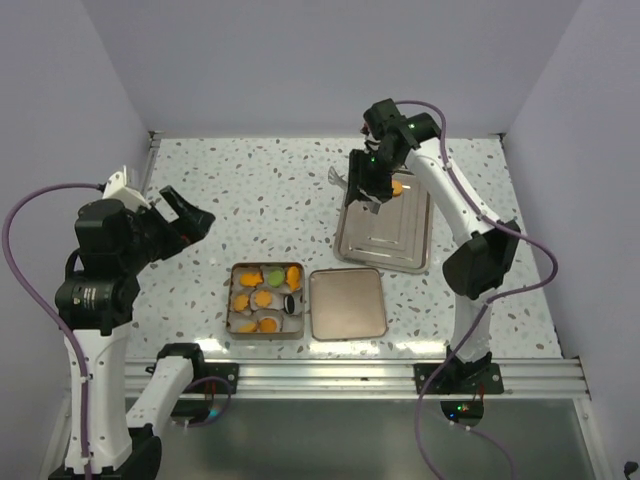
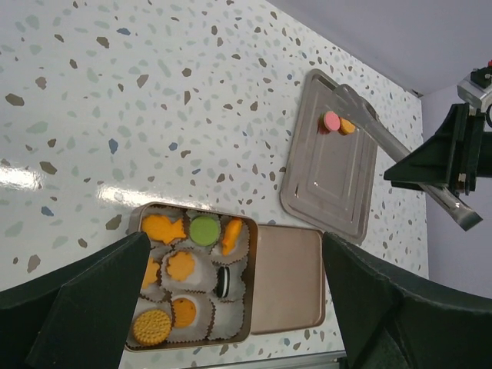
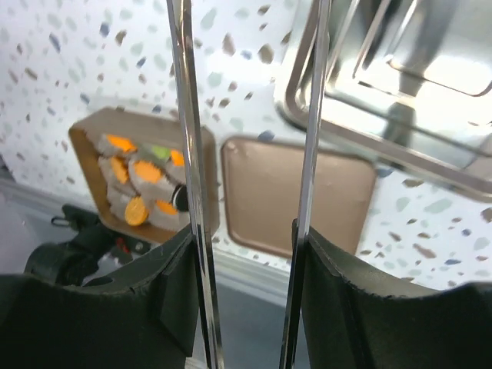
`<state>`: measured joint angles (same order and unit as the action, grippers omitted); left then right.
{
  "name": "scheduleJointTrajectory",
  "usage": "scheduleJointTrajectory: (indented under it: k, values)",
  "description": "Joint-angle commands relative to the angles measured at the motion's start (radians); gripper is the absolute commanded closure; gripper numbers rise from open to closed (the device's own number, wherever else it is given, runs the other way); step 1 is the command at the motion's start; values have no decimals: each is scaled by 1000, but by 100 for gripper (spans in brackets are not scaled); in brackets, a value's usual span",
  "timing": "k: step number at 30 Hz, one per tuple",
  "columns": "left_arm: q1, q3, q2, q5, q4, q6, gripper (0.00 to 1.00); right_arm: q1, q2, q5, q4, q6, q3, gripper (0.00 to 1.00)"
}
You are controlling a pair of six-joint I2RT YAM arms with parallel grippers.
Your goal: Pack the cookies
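Several cookies (image 2: 181, 265), mostly orange with one green and one black, sit in white paper cups inside a tan tin (image 2: 132, 217). A pink cookie (image 2: 331, 121) and an orange cookie (image 2: 347, 126) lie on the silver tray (image 2: 330, 192) at the back right. My right gripper (image 1: 375, 180) is shut on metal tongs (image 2: 369, 123), whose tips are in the air just left of the tray. In the right wrist view the tongs' two arms (image 3: 188, 154) run between the fingers (image 3: 338, 292). My left gripper (image 2: 236, 238) hangs open high above the table, to the left of and behind the tin, holding nothing.
The tin's tan lid (image 1: 347, 304) lies flat just right of the tin (image 1: 234, 270). The silver tray (image 1: 385, 240) sits behind the lid. White walls close the table on three sides, and a metal rail (image 1: 330, 375) runs along the near edge.
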<state>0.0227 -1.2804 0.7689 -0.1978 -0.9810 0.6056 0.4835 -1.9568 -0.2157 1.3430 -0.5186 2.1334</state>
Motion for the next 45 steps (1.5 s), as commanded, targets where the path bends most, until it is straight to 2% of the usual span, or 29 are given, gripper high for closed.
scheduleJointTrajectory:
  k: [1, 6, 11, 19, 33, 45]
  values:
    - [-6, -62, 20, -6, 48, -32, 0, -42, -52, 47, 166, 71, 111, 49]
    - [-6, -73, 44, 5, 56, -38, 0, -80, -140, 128, 191, 86, 175, 49]
    - [-6, -65, 73, 8, 85, -37, 0, -117, -186, 128, 162, 88, 148, 49]
    - [-4, -56, 121, -12, 136, -23, 0, -129, -211, 214, 174, 101, 135, 49]
    - [-6, -8, 107, -11, 140, -13, 0, -151, -228, 253, 140, 126, 43, 48]
    - [-4, -14, 116, 1, 145, -4, 0, -175, -264, 226, 114, 146, 37, 50]
